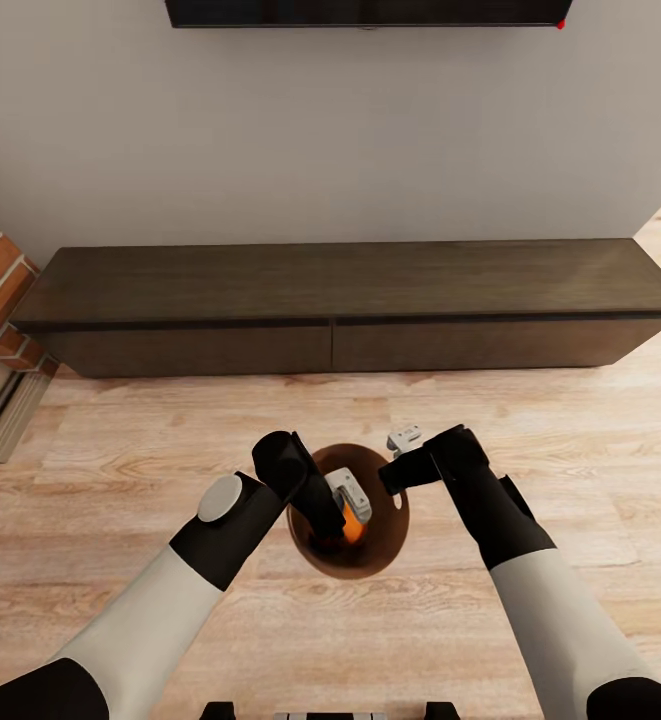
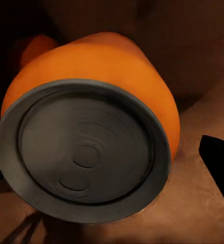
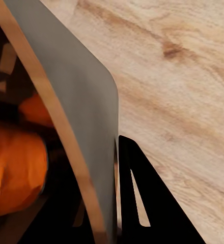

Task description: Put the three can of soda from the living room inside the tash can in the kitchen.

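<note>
While the right gripper (image 1: 402,441) pinches the tash can (image 3: 79,101) rim to steady it, left gripper (image 1: 342,497) reaches inside w/ an orange soda can (image 2: 91,147), grip state unclear.

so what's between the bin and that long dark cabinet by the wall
Just bare wood floor, seen in the head view. The bin stands apart from the low cabinet, with nothing lying on that strip.

The left gripper (image 1: 335,510) reaches down into the trash can (image 1: 395,525), hiding most of the orange soda can (image 1: 351,524) there. The gripper and the soda can hide the trash can's floor. The wall screen (image 1: 365,12) is cut off by the head view's far edge.
</note>
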{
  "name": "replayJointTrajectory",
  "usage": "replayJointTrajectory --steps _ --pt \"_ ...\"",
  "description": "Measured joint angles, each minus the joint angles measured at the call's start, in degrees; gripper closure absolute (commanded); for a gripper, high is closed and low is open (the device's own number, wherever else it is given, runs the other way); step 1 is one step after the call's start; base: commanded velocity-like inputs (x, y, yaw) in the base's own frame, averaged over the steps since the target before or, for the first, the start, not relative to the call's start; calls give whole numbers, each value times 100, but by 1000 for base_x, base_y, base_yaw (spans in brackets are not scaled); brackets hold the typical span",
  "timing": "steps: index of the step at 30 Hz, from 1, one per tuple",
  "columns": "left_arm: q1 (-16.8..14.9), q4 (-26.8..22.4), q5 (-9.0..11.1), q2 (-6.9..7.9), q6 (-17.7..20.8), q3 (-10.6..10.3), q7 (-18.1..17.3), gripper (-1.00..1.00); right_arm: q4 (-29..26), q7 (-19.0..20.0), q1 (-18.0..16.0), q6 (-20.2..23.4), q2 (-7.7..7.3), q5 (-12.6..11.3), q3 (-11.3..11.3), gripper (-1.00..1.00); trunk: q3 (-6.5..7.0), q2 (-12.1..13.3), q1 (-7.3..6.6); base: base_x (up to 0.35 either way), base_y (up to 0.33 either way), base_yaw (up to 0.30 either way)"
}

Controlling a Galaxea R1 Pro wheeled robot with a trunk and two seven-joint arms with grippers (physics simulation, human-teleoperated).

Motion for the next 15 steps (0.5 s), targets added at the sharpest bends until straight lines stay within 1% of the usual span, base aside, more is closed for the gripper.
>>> replayJointTrajectory --steps 6,9,11,15 --pt "-1 -4 28 2 0 0 0 -100 1 1 0 4 -4 -15 29 100 0 0 0 0 0 0" --pt "-2 -59 59 12 0 0 -30 -100 7 -2 0 -14 -8 27 32 100 0 0 0 0 0 0" --pt "-1 -106 71 21 0 2 -47 -100 11 3 0 -2 -10 3 34 100 0 0 0 0 0 0" --pt "-3 -442 81 50 0 22 -155 -100 14 3 0 5 -15 -24 27 100 0 0 0 0 0 0"
